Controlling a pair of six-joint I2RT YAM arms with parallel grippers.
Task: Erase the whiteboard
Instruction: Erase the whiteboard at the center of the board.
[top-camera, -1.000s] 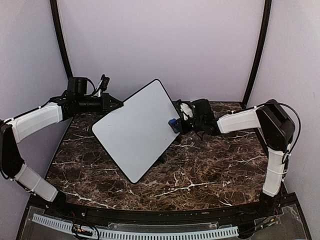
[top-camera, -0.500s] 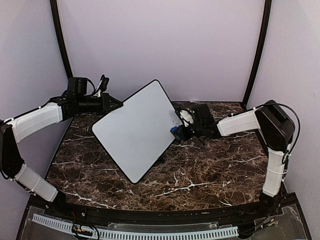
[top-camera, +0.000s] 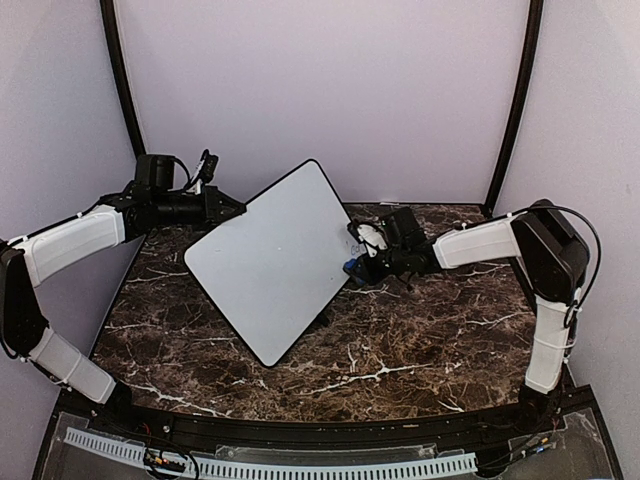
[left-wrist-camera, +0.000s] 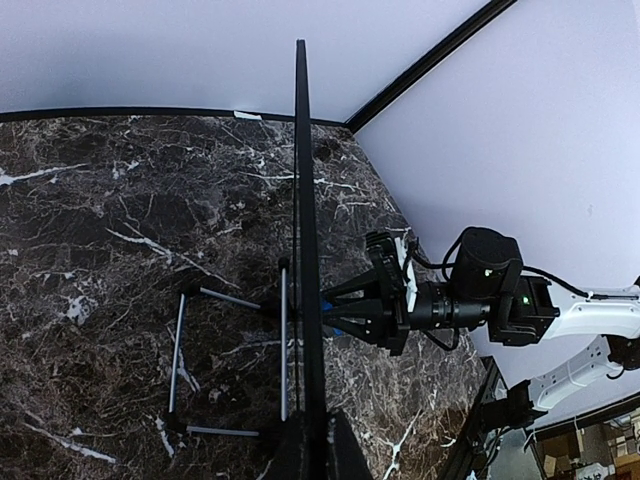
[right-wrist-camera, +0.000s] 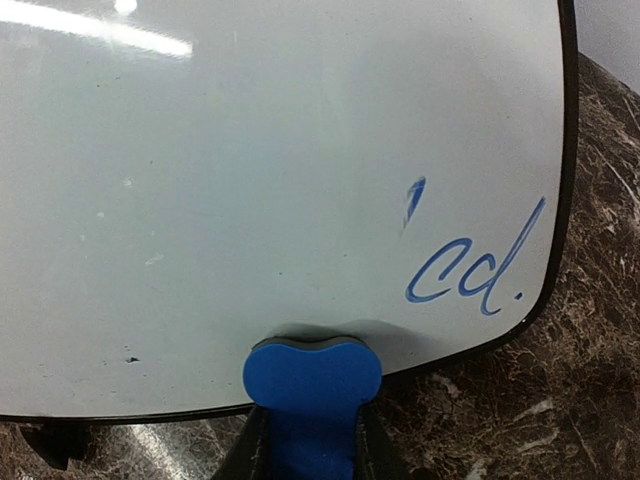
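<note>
Whiteboard (top-camera: 270, 255) stands propped on the marble table (top-camera: 420, 340), over the table's left-centre and reaching toward its far edge. From above we see it as a slanted white panel with a thin black rim and rounded corners. In the left wrist view we see it edge-on and close to upright, with a thin metal wire stand (left-wrist-camera: 225, 360) lying on the table behind it.

At the table's far left, the left gripper (top-camera: 235, 208) has its jaws closed tight on the board's rim, and the black edge runs straight out from between its fingers.

Over the table's far middle, the right gripper (right-wrist-camera: 310, 445) points at the board's face. Its jaws are only slightly apart and clamp a small blue eraser (right-wrist-camera: 312, 385) between them. In the right wrist view the eraser's front end meets the board at its lower rim, though we cannot tell how firmly it presses.

On the white face we read blue handwriting (right-wrist-camera: 465, 270), something like "cd." with a short stroke above it, near a rounded corner. It sits beside the eraser and apart from it. Elsewhere the face looks white, with a few faint specks.
</note>
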